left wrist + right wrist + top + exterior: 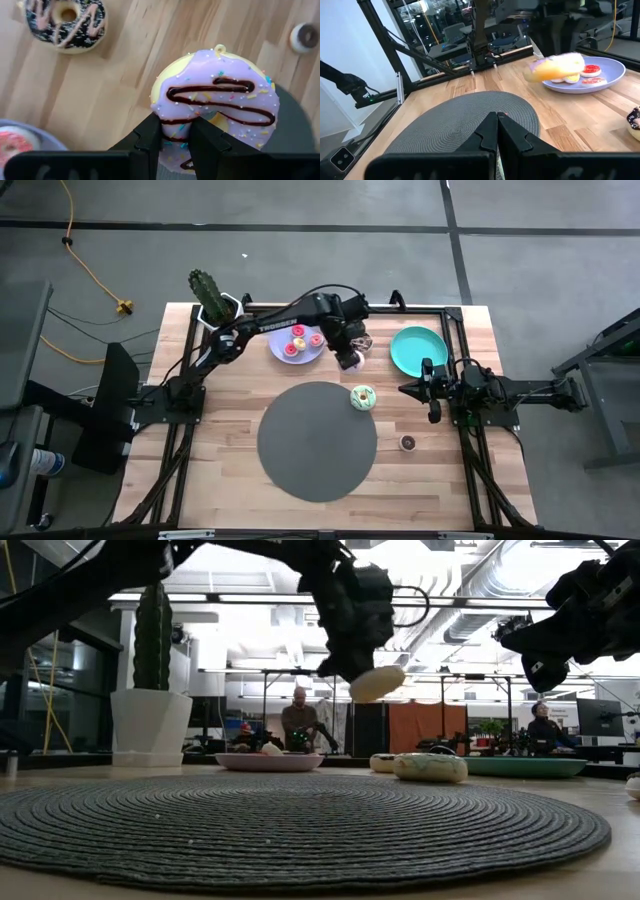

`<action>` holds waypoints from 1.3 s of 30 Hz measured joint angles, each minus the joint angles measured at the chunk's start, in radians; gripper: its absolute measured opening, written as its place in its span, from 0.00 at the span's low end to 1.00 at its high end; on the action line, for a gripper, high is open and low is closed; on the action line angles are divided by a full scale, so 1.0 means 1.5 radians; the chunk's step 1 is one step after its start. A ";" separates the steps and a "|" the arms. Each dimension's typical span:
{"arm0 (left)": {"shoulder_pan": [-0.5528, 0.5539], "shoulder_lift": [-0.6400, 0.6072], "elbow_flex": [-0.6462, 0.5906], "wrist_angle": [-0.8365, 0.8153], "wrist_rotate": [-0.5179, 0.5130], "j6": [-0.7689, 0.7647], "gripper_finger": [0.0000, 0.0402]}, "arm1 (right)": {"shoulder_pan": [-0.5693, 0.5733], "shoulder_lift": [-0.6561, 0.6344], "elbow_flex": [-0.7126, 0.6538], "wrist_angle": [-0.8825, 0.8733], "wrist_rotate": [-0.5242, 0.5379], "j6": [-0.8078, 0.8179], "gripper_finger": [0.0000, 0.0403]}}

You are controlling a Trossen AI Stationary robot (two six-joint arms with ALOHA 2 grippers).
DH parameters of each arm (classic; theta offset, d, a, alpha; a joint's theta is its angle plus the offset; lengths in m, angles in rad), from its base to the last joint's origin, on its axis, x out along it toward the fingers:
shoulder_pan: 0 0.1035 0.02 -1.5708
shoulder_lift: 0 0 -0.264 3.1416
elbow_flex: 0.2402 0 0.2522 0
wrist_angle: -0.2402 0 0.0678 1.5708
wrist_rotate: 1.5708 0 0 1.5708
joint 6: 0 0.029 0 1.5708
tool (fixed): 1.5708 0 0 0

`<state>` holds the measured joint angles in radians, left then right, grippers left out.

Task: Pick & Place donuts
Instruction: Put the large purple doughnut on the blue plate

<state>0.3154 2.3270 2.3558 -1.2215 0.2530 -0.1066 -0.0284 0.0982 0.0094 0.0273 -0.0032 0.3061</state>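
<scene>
My left gripper (348,352) hangs above the table between the lavender plate (297,345) and the teal plate (418,350), shut on a purple-iced donut (215,100) with chocolate drizzle and sprinkles. Pink and red donuts (300,340) lie on the lavender plate. A green donut (363,397) rests on the far right edge of the dark grey mat (317,442). A chocolate donut with pink drizzle (65,20) and a small dark donut (408,442) lie on bare wood. At the table's right side my right gripper (432,412) waits, shut and empty. My left gripper pinches one side of the donut's ring (176,134) between its two fingers (152,140), coming steeply from above. Whether one finger stands in the hole, I cannot tell. The donut (377,682) hangs tilted below the fingers, lifted clear of the table.
A potted cactus (210,295) stands at the table's far left corner. A dark frame runs along the table's left, far and right sides (455,330). People sit in the room beyond the table (300,720).
</scene>
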 joint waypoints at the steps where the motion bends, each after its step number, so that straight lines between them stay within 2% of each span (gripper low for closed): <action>1: -0.002 -0.003 0.000 -0.003 -0.007 0.010 0.21 | 0.000 0.000 0.000 0.000 0.000 0.000 0.00; 16: -0.033 -0.011 0.000 -0.007 -0.006 0.042 0.21 | 0.000 0.000 0.000 0.000 0.000 0.000 0.00; 29: -0.072 -0.011 0.000 -0.017 0.030 0.106 0.21 | 0.000 0.000 0.000 0.000 0.000 0.000 0.00; 35: -0.084 -0.010 0.000 -0.007 0.030 0.109 0.21 | -0.001 0.000 0.000 0.013 0.088 -0.091 0.00; 39: -0.093 -0.010 0.000 0.030 0.031 0.098 0.21 | -0.001 0.000 0.000 0.050 0.096 -0.100 0.00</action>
<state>0.1754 2.3116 2.3558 -1.1764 0.2996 0.0408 -0.0298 0.0980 0.0096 0.1019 0.1404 0.1564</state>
